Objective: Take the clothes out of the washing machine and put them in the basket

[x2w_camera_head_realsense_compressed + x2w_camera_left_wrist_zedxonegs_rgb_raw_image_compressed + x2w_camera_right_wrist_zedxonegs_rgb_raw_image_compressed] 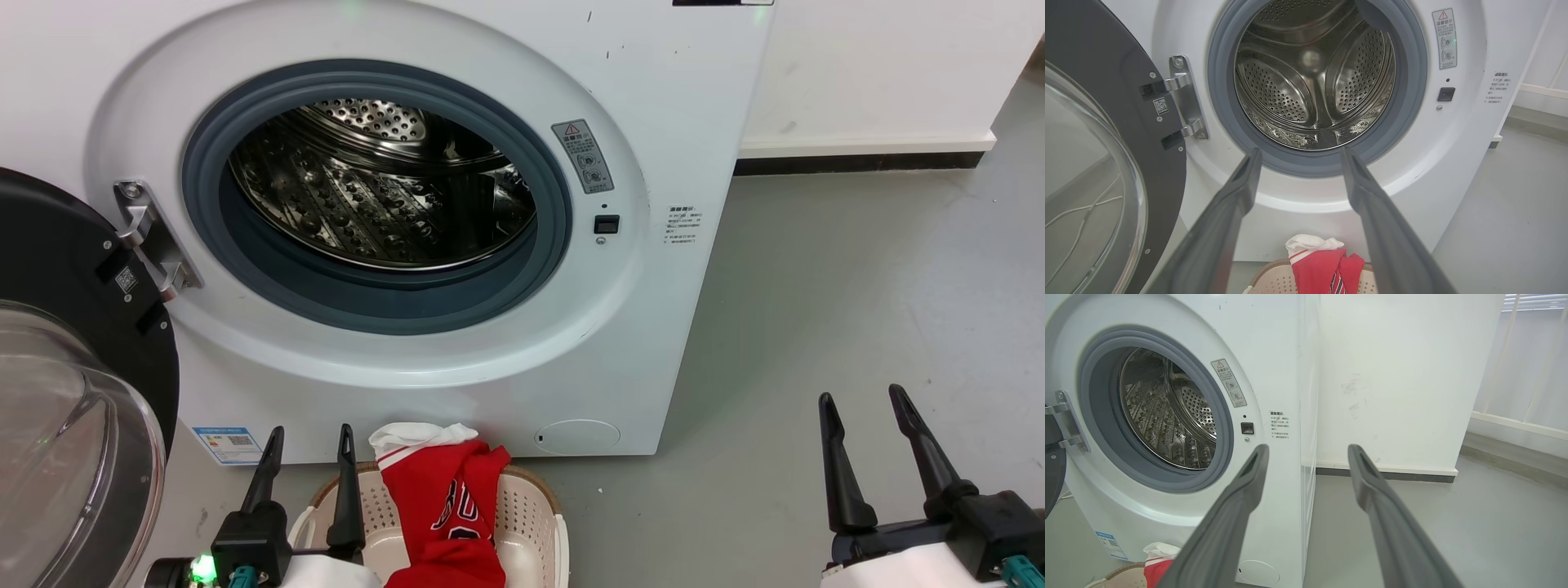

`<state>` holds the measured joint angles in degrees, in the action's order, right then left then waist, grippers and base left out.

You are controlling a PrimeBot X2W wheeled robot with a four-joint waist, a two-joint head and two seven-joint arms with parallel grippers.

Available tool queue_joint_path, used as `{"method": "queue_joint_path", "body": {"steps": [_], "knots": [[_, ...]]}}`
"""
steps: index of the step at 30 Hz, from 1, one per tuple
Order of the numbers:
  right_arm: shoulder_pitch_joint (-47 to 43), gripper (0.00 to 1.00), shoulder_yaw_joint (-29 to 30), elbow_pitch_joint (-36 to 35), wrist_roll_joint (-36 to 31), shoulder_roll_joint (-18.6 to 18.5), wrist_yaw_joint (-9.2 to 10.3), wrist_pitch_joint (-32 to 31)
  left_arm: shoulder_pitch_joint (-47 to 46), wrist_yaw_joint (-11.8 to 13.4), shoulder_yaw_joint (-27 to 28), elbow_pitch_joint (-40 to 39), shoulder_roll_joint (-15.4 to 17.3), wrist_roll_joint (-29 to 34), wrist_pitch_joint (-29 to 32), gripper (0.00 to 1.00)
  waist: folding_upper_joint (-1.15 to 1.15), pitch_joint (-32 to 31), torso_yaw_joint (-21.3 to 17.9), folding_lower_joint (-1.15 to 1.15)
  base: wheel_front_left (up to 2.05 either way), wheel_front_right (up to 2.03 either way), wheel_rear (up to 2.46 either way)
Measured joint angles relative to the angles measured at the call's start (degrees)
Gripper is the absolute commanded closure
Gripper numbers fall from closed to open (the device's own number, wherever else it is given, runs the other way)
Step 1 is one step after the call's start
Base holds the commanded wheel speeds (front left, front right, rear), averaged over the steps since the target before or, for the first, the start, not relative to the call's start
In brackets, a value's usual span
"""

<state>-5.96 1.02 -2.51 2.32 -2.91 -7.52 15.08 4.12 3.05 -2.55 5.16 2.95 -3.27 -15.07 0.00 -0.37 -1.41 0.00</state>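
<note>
The white washing machine (653, 98) stands with its black-rimmed glass door (73, 425) swung open to the left. Its steel drum (384, 188) shows bare metal, no cloth in sight (1314, 81). On the floor in front sits the cream basket (522, 514) holding the clothes: a red jersey (441, 506) with lettering and a white piece with red trim (416, 437) on top, draped over the far rim. My left gripper (309, 433) is open just left of the basket. My right gripper (864, 396) is open over the floor at the right.
Grey floor (857, 286) stretches to the right of the machine. A white wall with a dark skirting strip (857, 162) runs behind it. A loose cable (1081, 208) shows through the door glass at the left.
</note>
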Motion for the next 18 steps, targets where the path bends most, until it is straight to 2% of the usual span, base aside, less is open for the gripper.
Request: {"method": "queue_joint_path", "body": {"steps": [6, 7, 13, 18], "knots": [[0.0, 0.0, -0.1, 0.0, 0.2, 0.0, 0.01, 0.0, 0.0, -0.3, 0.2, 0.3, 0.0, -0.1, 0.0, 0.0, 0.0, 0.1, 0.0, 0.0, 0.0, 0.0, 0.0], [0.0, 1.0, -0.1, 0.1, 0.2, 0.0, 0.0, 0.0, 0.0, -0.5, 0.3, 0.4, 0.0, -0.2, 0.0, 1.0, 0.0, 0.1, -0.1, 0.0, 0.0, 0.0, 0.0], [-0.4, 1.0, -0.1, 3.3, 0.3, 0.0, 0.0, -0.2, 1.2, -0.5, 0.1, 3.6, 0.0, -0.5, 0.4, 1.0, 0.0, 0.1, -0.1, 0.01, 0.0, 0.0, 0.0], [-0.4, 1.0, -0.3, 4.3, 5.9, -0.1, 0.0, -1.1, 1.3, -1.0, 0.7, 4.5, -0.1, -5.8, 1.9, 1.0, 0.0, 0.1, 0.0, 0.01, 0.0, 0.0, 0.0]]}}
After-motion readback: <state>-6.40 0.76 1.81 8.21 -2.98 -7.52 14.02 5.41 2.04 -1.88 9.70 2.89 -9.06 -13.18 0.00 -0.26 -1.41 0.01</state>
